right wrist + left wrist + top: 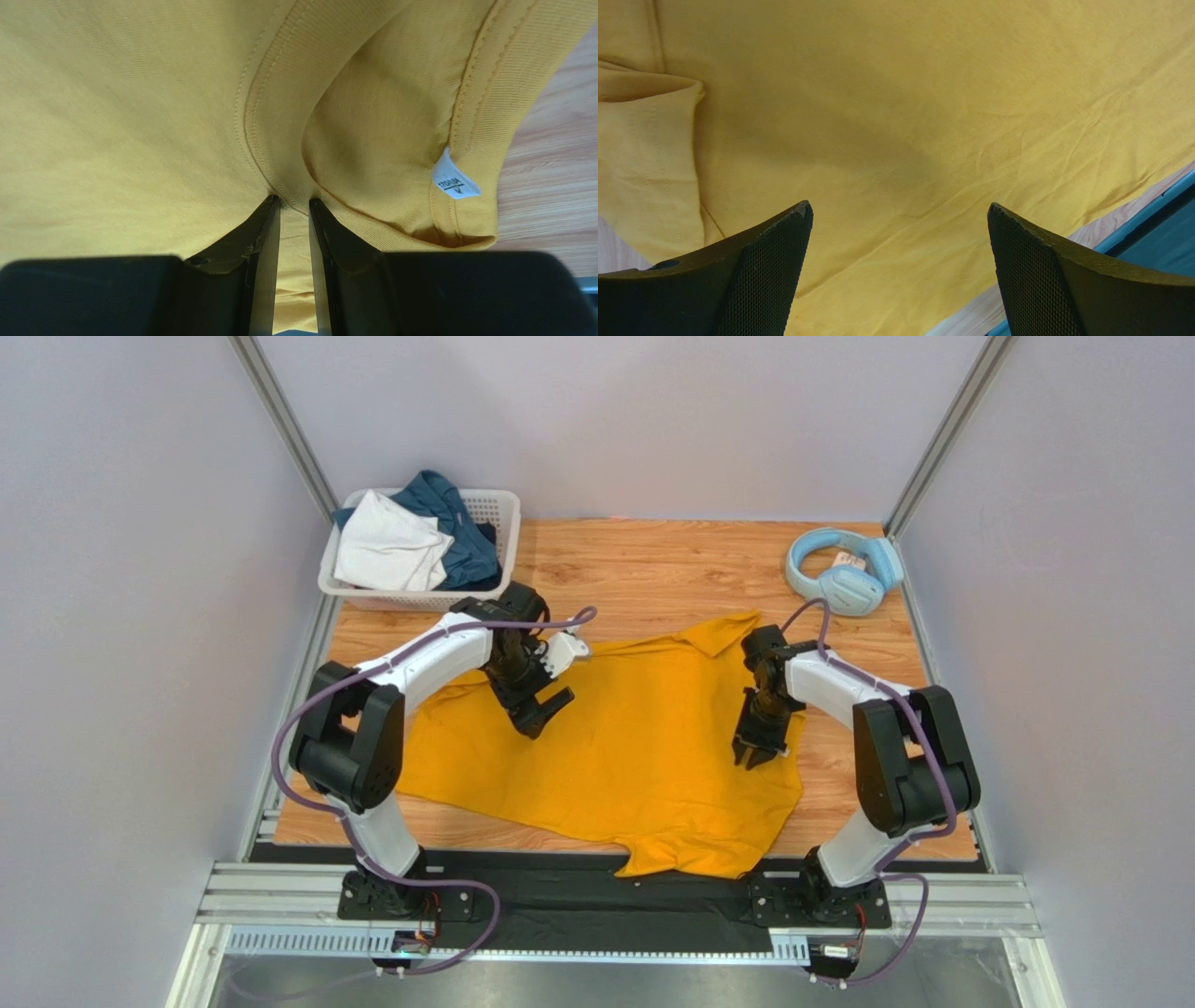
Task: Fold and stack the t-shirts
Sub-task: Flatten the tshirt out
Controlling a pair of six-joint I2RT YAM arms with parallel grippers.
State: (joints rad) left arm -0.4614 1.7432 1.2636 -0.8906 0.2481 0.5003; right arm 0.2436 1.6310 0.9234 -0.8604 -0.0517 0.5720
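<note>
A large mustard-yellow t-shirt point(631, 749) lies spread across the wooden table. My left gripper point(540, 711) hovers open over its left part; in the left wrist view point(899, 210) only flat yellow cloth point(892, 126) lies between the wide-apart fingers. My right gripper point(758, 749) is at the shirt's right edge, part open at the ribbed collar point(281, 140), which lies unpinched between the fingertips point(295, 203). A white size label point(455, 183) shows inside the neck. A white garment point(390, 546) and a dark teal-blue garment point(456, 525) lie in the basket.
A white plastic lattice basket point(498, 511) stands at the back left. Light-blue headphones point(842, 571) lie at the back right. Grey walls close in both sides. Bare wood point(659, 567) shows behind the shirt; the metal rail runs along the near edge.
</note>
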